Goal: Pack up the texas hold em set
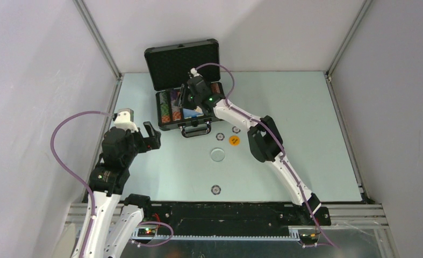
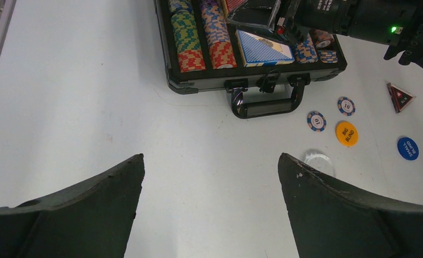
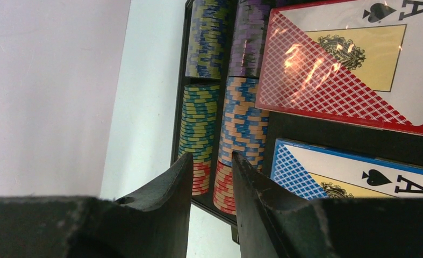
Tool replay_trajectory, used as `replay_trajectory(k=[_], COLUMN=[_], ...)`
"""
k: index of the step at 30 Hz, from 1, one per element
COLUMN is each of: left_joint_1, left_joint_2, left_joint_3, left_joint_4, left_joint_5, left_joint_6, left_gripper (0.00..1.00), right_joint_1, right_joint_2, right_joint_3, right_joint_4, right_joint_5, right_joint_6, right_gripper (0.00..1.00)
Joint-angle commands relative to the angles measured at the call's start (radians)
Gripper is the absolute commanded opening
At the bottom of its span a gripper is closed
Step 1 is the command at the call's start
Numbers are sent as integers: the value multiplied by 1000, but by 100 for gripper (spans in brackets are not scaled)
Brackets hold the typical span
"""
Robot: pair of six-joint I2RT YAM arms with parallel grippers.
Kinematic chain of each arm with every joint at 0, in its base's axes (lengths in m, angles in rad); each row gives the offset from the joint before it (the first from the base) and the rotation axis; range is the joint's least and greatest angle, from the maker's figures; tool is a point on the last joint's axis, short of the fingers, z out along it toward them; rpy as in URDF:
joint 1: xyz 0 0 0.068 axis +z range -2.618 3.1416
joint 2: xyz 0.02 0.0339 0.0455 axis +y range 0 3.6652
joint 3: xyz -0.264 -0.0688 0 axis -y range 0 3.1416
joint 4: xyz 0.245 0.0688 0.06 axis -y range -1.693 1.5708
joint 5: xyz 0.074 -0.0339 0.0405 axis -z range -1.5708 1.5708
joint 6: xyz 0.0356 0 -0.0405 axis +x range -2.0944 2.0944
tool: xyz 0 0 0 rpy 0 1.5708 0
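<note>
The black briefcase stands open at the table's far side, lid up, handle facing me. Rows of multicoloured chips fill its left slots. A red-patterned card deck and a blue-patterned deck lie beside them. My right gripper hovers over the chip rows, jaws a narrow gap apart with nothing between them. My left gripper hangs wide open and empty over bare table, left of the case. Loose on the table: two chips, an orange button, a blue button, a clear disc and a dark triangular marker.
Another chip lies near the front edge, by the arm bases. Grey walls with metal posts close in the table on the left, back and right. The right arm's forearm stretches over the table right of the loose pieces.
</note>
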Motion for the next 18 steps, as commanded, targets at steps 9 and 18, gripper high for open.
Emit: replay_trajectory(k=[9, 18], left_joint_1=[2, 1], left_joint_2=[-1, 0], left_joint_3=[10, 7], left_joint_4=[19, 18], left_joint_5=[19, 22], left_joint_6=[25, 25], left_gripper=[98, 99], right_joint_1=[-43, -40], right_joint_2=[50, 19], right_joint_3=[129, 54], right_joint_4=[-27, 11], right_joint_5=[42, -1], right_joint_6=[-6, -5], right_gripper=[37, 38])
